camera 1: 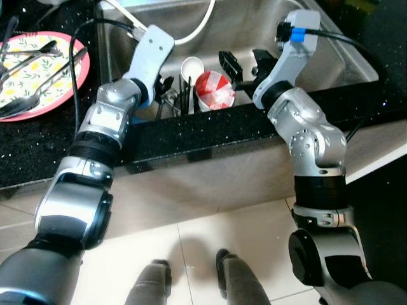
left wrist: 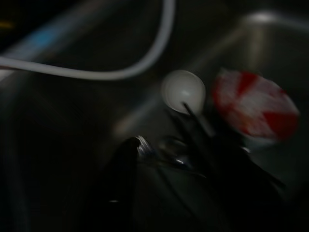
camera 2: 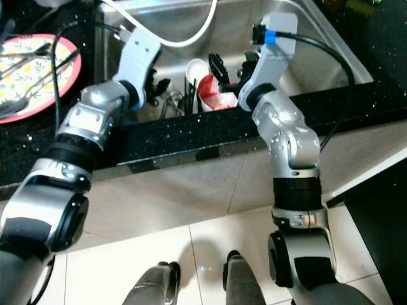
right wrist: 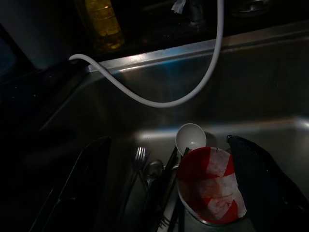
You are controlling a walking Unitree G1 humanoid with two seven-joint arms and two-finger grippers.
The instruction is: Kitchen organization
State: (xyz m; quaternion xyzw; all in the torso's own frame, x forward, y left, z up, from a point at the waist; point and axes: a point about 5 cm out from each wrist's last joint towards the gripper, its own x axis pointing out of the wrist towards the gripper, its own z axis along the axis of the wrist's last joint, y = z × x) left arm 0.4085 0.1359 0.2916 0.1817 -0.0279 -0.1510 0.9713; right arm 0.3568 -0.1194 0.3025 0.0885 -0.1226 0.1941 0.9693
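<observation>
Over sink [camera 1: 331, 51], both grippers — perhaps open — red-white cup [right wrist: 210, 186]

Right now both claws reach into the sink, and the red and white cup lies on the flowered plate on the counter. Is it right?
Not quite. The red and white cup lies in the sink, beside the white ladle, as the left eye view shows. The flowered plate holds cutlery.
</observation>
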